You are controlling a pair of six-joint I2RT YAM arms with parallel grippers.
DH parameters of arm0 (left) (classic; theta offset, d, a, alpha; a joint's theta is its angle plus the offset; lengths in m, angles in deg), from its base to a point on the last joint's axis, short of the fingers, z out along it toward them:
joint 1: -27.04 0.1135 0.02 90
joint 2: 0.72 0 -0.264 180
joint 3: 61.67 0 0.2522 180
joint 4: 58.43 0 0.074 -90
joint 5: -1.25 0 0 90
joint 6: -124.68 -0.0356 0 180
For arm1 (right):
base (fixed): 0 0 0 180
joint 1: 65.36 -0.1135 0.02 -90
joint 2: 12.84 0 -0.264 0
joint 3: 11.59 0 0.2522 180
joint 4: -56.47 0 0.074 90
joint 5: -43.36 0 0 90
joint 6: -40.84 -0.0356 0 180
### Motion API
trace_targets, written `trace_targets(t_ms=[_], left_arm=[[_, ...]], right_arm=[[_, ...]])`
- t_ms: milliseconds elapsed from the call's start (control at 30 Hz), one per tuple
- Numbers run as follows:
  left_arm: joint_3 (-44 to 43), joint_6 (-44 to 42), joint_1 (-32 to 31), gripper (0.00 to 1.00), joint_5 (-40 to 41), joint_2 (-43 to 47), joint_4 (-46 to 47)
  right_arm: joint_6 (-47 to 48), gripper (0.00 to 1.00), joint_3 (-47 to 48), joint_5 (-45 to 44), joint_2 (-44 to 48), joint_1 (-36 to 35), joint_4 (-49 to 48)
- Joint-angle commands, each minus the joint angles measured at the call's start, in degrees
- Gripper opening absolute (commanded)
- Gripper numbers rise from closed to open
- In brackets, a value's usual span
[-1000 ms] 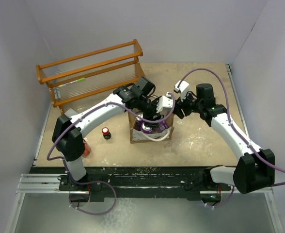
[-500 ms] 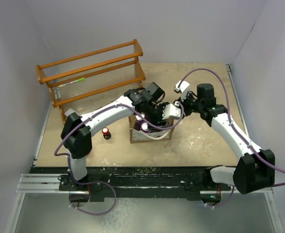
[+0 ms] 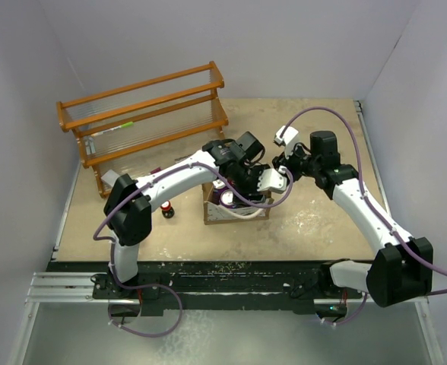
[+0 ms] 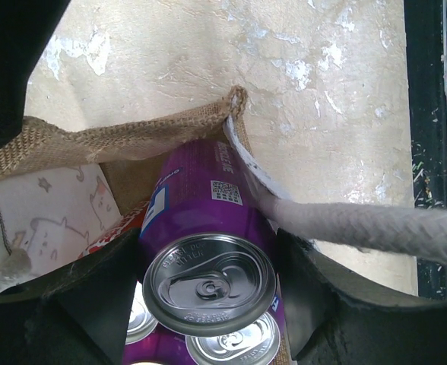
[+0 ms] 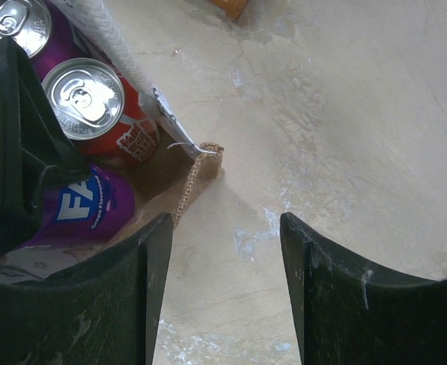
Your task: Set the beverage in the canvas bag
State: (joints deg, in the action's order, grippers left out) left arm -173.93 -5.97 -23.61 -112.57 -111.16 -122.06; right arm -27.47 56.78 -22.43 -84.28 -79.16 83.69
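Observation:
The canvas bag (image 3: 222, 215) stands at the table's middle, tan with white rope handles. My left gripper (image 3: 255, 182) hangs over its right end, shut on a purple can (image 4: 208, 220) that leans inside the bag's corner (image 4: 235, 99). Other can tops (image 4: 231, 346) lie below it, and a rope handle (image 4: 360, 224) crosses beside the right finger. My right gripper (image 3: 283, 163) is open and empty just right of the bag. In the right wrist view it (image 5: 225, 251) hovers over bare table beside the bag's corner (image 5: 201, 171), with a red can (image 5: 94, 99) and a purple can (image 5: 79, 209) inside.
A wooden rack (image 3: 144, 114) stands at the back left. A small dark bottle with a red cap (image 3: 166, 209) stands left of the bag. The two grippers are close together over the bag's right edge.
My left gripper has moved down at the bag with the purple can and now sits at its right end. My right gripper has barely moved.

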Motion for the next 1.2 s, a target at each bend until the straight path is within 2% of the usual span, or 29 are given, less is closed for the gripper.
trace_targets(t_ms=[0, 367, 833, 1000, 1167], left_arm=[[-4.3, -4.7, -0.1, 0.08, -3.4, 1.1, -1.6], [-3.4, -10.1, -0.1, 0.11, -4.0, -0.9, -3.0], [-3.6, -12.2, -0.1, 0.16, -2.4, -4.2, -4.0], [-3.4, -11.7, -0.1, 0.2, -2.3, -5.1, -3.4], [-2.7, -11.4, -0.1, 0.29, -2.0, -5.6, -2.4]], right_arm=[[1.0, 0.61, 0.1, 1.5, 2.0, 0.5, 0.2], [0.1, 0.6, 0.6, 0.0, 1.6, 0.6, -0.1], [-1.9, 0.61, 1.0, -3.1, 1.3, 2.3, -0.3], [-1.9, 0.61, 0.8, -3.4, 1.6, 2.6, -0.9], [-1.6, 0.61, 0.7, -3.3, 1.8, 2.6, -0.8]])
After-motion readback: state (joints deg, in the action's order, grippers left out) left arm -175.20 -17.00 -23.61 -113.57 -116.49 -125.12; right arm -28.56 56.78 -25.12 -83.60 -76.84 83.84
